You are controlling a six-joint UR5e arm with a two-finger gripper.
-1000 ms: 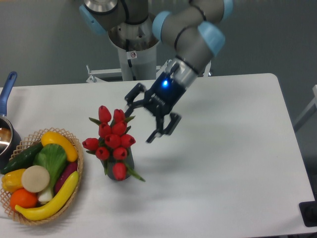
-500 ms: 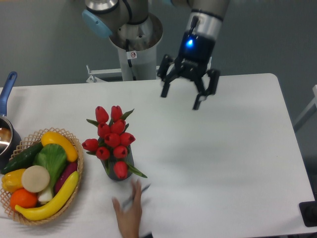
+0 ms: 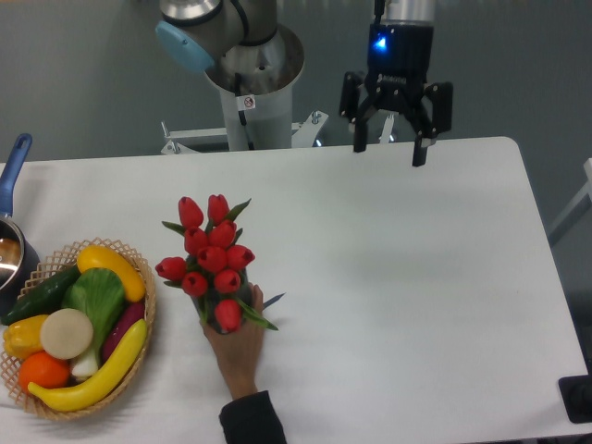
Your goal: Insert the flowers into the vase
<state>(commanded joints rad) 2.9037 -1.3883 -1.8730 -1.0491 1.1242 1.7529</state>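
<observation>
Camera view shows your tool (image 3: 396,129) has backed off to the tabletop's (image 3: 416,277) far edge, fingers spread and empty, while a hand (image 3: 239,344) now grips the vase (image 3: 225,319) holding the flowers (image 3: 211,257), so insertion looks done.

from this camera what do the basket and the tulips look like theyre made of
Basket: woven wicker or rattan, matte tan, going by its visible weave. The flowers: probably artificial, plastic or fabric, given their uniform saturated red buds; the picture cannot settle that.

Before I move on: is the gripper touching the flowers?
Apart. The camera view shows the open gripper raised at the table's far edge, bare tabletop between it and the flowers.
</observation>
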